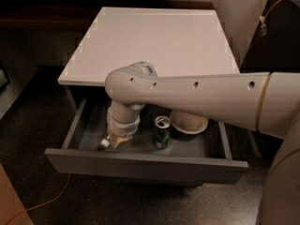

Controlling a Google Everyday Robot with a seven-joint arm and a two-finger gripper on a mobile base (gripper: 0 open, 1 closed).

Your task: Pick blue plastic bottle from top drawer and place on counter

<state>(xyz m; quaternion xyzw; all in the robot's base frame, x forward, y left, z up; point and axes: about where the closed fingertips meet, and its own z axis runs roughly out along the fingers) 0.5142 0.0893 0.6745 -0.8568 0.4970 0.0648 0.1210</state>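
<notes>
Jaws: hidden under wrist, can't tell grip. Gripper (118,141) down in top drawer (140,165), front-left, at blue plastic bottle (104,144) w/ cap poking out left. Stay low in drawer, pull it further open.

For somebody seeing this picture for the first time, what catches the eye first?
The big pale arm crossing from the right, its hand lowered into the left part of the open top drawer. Then the green can standing mid-drawer beside a beige bowl, below the white counter. Left of the hand, only a white cap shows, probably of the blue plastic bottle.
</notes>
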